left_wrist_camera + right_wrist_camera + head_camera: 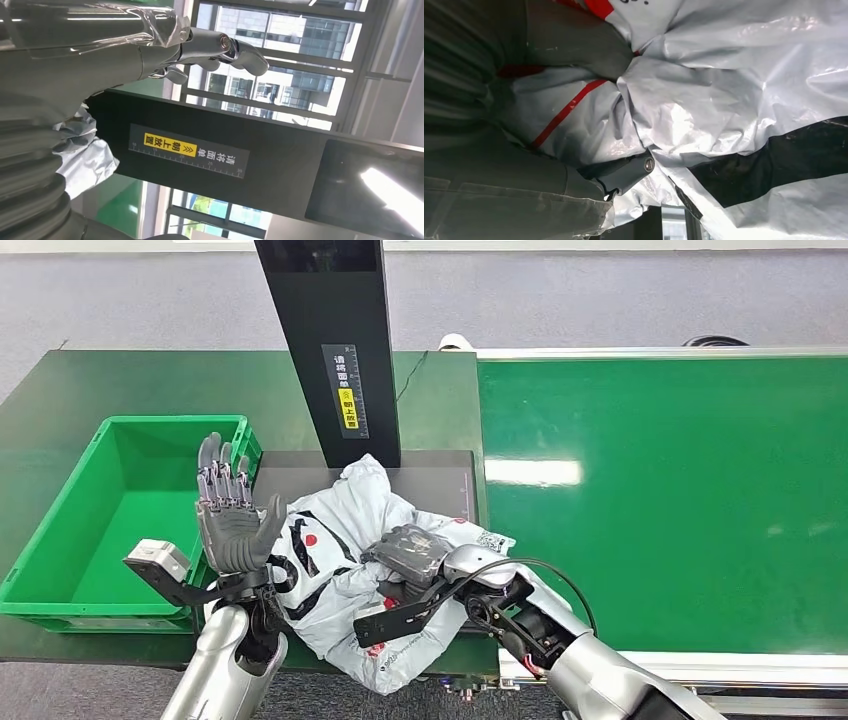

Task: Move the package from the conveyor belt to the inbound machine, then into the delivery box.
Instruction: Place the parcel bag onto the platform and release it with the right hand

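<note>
The right hand [408, 555] grips the package [340, 540], fingers [624, 172] dug into its crumpled plastic; the package lies on the machine [440, 478] base. The left hand [232, 520] stands released, fingers spread, just beside the package. Left of it sits the box [60, 540]; right, the belt [680, 500].

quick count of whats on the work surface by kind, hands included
package: 1
green crate: 1
black scanner stand: 1
conveyor belt: 1
robot hands, left hand and right hand: 2
total: 6
</note>
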Action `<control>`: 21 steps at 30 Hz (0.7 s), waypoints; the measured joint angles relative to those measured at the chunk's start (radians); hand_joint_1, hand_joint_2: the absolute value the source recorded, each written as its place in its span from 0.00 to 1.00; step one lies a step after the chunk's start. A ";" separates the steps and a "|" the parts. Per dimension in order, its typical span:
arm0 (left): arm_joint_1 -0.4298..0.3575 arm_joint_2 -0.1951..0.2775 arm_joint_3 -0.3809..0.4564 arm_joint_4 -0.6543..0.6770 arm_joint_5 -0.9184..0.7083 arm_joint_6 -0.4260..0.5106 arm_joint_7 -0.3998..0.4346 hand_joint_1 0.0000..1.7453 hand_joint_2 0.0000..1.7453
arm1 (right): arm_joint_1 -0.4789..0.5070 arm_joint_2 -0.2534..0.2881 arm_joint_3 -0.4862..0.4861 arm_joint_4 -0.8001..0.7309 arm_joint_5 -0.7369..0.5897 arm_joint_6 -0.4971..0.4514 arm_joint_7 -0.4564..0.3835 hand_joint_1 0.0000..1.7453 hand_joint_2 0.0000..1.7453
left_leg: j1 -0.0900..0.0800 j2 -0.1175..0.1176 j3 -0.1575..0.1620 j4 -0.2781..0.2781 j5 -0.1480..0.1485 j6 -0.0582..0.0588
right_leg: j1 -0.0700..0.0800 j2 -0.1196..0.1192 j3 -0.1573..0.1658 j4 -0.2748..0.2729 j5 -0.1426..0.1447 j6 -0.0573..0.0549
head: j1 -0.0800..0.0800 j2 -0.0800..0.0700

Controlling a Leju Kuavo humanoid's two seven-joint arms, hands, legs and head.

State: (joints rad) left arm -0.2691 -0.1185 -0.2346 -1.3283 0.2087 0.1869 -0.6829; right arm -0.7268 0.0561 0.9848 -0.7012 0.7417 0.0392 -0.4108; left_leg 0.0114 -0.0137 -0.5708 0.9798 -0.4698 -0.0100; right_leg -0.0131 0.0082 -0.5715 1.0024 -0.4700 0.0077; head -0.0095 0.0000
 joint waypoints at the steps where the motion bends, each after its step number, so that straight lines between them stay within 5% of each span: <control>1: -0.001 0.000 0.000 0.000 0.000 -0.002 -0.002 0.00 1.00 | -0.001 0.001 0.003 0.006 0.013 -0.026 0.013 0.00 1.00 | 0.000 0.000 0.000 0.000 0.000 0.000 | 0.000 0.000 0.000 0.000 0.000 0.000 | 0.000 0.000; 7: -0.015 0.000 -0.001 0.011 0.003 -0.013 -0.012 0.00 1.00 | -0.006 0.012 -0.010 0.048 0.094 -0.269 0.089 0.00 1.00 | 0.000 0.000 0.000 0.000 0.000 0.000 | 0.000 0.000 0.000 0.000 0.000 0.000 | 0.000 0.000; 21: -0.015 0.000 -0.002 0.020 -0.017 -0.011 -0.020 0.00 1.00 | 0.004 0.017 -0.081 0.065 0.115 -0.357 0.093 0.00 1.00 | 0.000 0.000 0.000 0.000 0.000 0.000 | 0.000 0.000 0.000 0.000 0.000 0.000 | 0.000 0.000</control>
State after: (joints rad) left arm -0.2845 -0.1186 -0.2369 -1.3084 0.1919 0.1755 -0.7025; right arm -0.7229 0.0728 0.9037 -0.6365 0.8570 -0.3179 -0.3180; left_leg 0.0113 -0.0133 -0.5708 0.9799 -0.4698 -0.0100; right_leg -0.0132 0.0083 -0.5718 1.0023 -0.4700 0.0077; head -0.0095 0.0000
